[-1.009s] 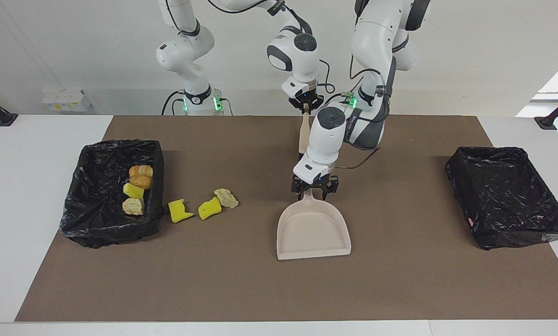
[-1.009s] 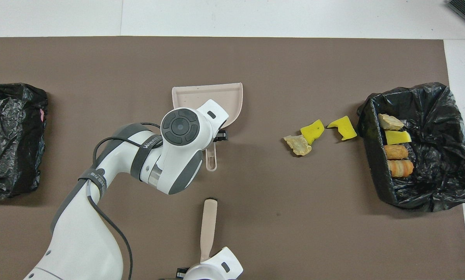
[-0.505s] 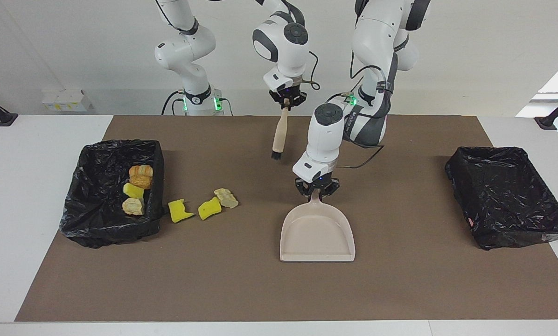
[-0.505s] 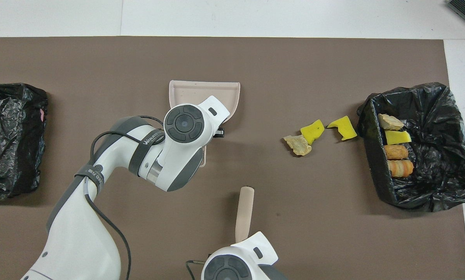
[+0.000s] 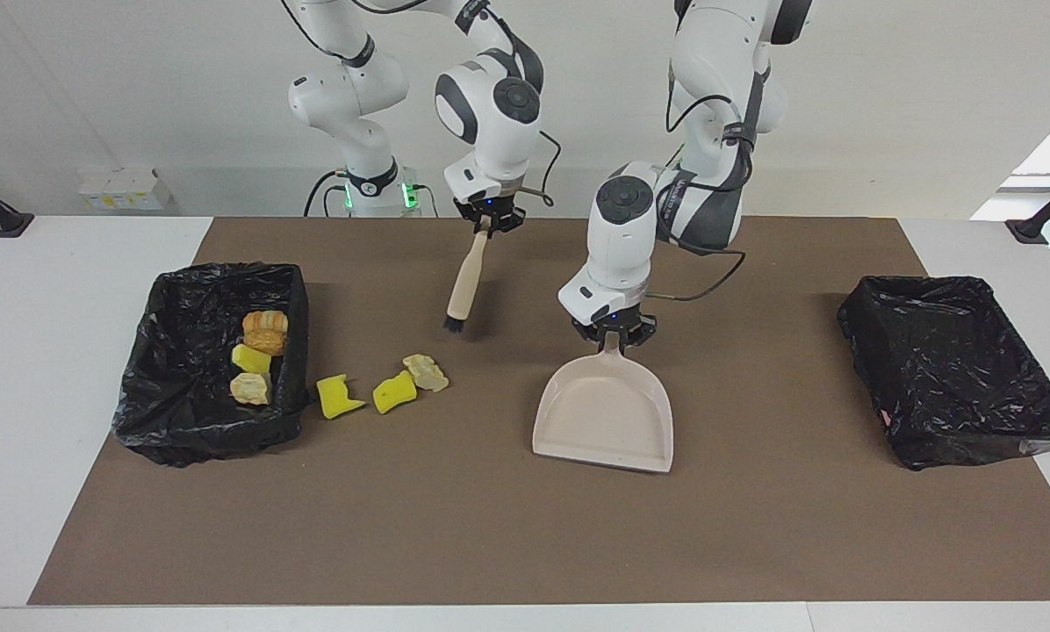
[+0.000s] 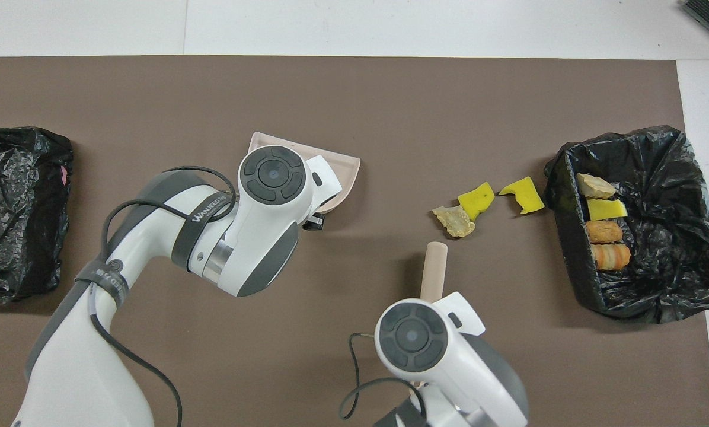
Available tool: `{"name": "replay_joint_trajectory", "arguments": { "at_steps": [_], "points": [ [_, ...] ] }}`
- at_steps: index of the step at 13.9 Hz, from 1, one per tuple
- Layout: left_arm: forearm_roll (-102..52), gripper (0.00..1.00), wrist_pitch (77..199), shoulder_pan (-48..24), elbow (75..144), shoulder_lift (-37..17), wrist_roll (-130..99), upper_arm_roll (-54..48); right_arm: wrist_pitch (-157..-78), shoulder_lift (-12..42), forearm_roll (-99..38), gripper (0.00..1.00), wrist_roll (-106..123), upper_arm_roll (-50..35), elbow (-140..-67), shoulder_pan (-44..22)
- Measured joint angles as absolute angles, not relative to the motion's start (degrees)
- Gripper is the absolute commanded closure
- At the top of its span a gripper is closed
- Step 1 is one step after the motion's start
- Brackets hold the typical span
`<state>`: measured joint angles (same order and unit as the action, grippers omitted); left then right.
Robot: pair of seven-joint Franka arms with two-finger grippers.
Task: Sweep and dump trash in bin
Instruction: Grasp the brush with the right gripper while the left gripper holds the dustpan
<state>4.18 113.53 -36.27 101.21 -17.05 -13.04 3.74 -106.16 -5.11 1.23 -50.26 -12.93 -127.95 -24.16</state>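
left gripper [image 5: 611, 334] clenched on dustpan [image 5: 604, 421] handle, wrist bent down (pan tilted) | right gripper [image 5: 486, 221] grasping brush [image 5: 464, 284], bristles hanging over mat [image 5: 490, 527]

Band on left arm [image 6: 203, 204], reads "WANJEED"

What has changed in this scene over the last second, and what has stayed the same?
The left gripper shut on the dustpan handle and tilted it up. The right gripper carried the brush toward the loose trash. The trash and both bins stayed put.
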Motion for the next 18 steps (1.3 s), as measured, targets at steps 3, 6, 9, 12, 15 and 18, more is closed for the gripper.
{"name": "replay_joint_trajectory", "arguments": {
  "at_steps": [3, 6, 9, 12, 15, 18],
  "points": [
    [4.26, 1.0, 109.33, -35.11, 101.27, -16.09, 1.32, 4.22, -106.22, -3.86, 6.39, 1.0, -42.72, -12.86, -127.93, -18.37],
    [4.27, 1.0, 108.85, -33.29, 101.58, -16.09, 10.63, 4.31, -106.28, -4.13, 8.85, 1.0, -33.62, -12.83, -126.66, -12.27],
    [4.31, 1.0, 108.22, -32.16, 101.59, -16.09, 20.65, 4.36, -108.48, -4.15, 15.45, 1.0, -25.39, -12.79, -126.35, -6.83],
    [5.39, 1.0, 108.1, -31.64, 101.59, -16.09, 29.71, 4.52, -112.81, -3.88, 19.74, 1.0, -19.08, -12.94, -127.06, -2.37],
    [7.98, 1.0, 108.15, -31.66, 101.81, -16.08, 34.85, 4.35, -117.25, -2.51, 22.9, 1.0, -14.2, -12.86, -127.91, 3.48],
    [11.12, 1.0, 108.51, -31.91, 103.56, -15.4, 39.9, 3.92, -119.11, 0.0, 23.39, 1.0, -13.73, -13.09, -128.15, 4.53]
  ]
}}
